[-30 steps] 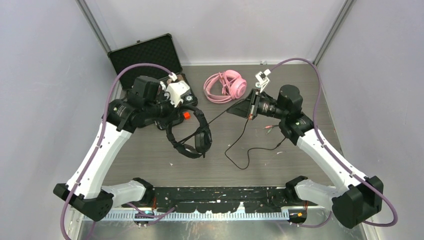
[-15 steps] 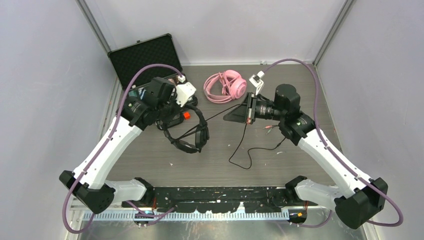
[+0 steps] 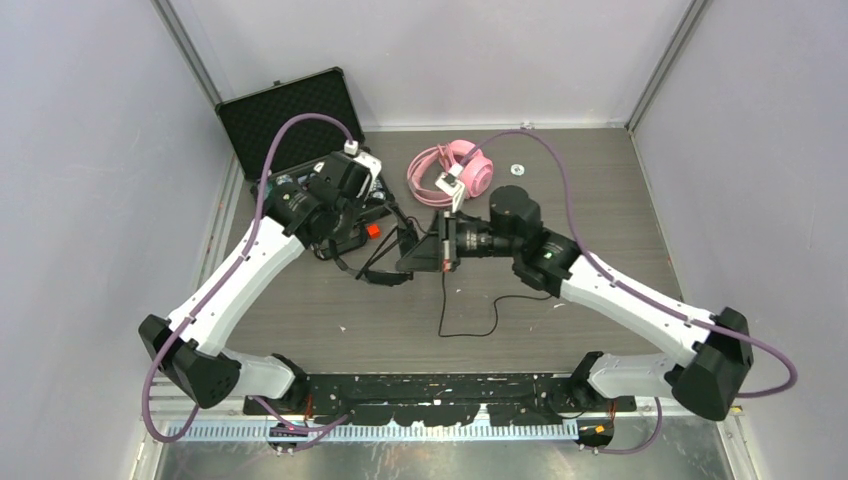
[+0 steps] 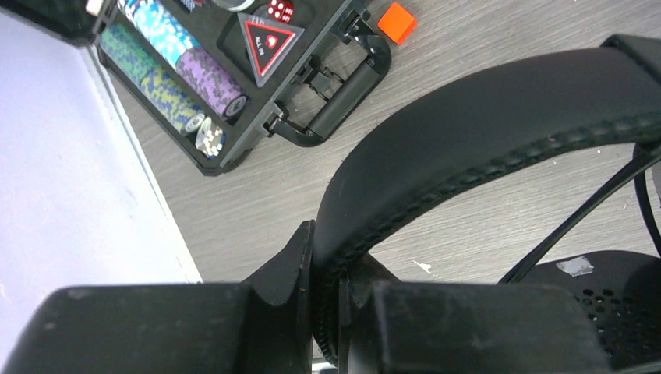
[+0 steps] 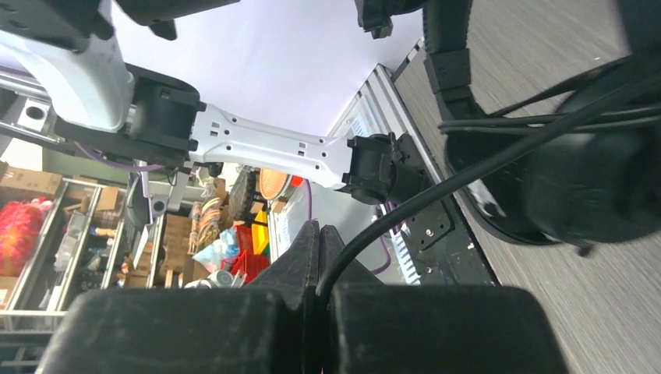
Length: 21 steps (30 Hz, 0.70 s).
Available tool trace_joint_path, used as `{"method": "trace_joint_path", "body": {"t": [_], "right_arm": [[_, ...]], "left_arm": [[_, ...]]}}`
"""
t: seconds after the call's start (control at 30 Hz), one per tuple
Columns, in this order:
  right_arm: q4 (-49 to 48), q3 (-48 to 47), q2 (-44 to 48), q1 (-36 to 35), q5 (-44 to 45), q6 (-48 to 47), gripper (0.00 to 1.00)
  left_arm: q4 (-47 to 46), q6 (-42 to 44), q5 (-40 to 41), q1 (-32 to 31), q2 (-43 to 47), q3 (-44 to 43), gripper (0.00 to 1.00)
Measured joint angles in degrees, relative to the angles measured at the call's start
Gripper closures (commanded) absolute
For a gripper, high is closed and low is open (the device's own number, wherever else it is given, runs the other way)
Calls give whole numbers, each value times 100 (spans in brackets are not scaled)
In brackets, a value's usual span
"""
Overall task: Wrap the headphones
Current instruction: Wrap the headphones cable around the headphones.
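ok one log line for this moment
left gripper: shut on black headphones | right gripper: shut on black cable | pink headphones: untouched

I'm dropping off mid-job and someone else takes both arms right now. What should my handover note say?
Left gripper: shut on the black headphones, fingers pinching the headband.
Right gripper: shut on the black cable, close to the headset.
Done: some cable strands already cross the headset by an ear cup.
Left: a loose loop of cable lies on the table and needs winding on. Then the pink headphones, at the far side, touched by neither arm.
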<state>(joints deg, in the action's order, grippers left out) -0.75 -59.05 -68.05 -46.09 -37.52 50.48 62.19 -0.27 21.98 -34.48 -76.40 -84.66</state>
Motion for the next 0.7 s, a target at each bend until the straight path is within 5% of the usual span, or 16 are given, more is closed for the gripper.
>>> {"method": "trace_joint_path", "body": {"t": [0.7], "right_arm": [[-909,603,-575,-1467,2273,-1812,94]], "left_arm": [[-708,-3320,-317,44,658,179,100]]}}
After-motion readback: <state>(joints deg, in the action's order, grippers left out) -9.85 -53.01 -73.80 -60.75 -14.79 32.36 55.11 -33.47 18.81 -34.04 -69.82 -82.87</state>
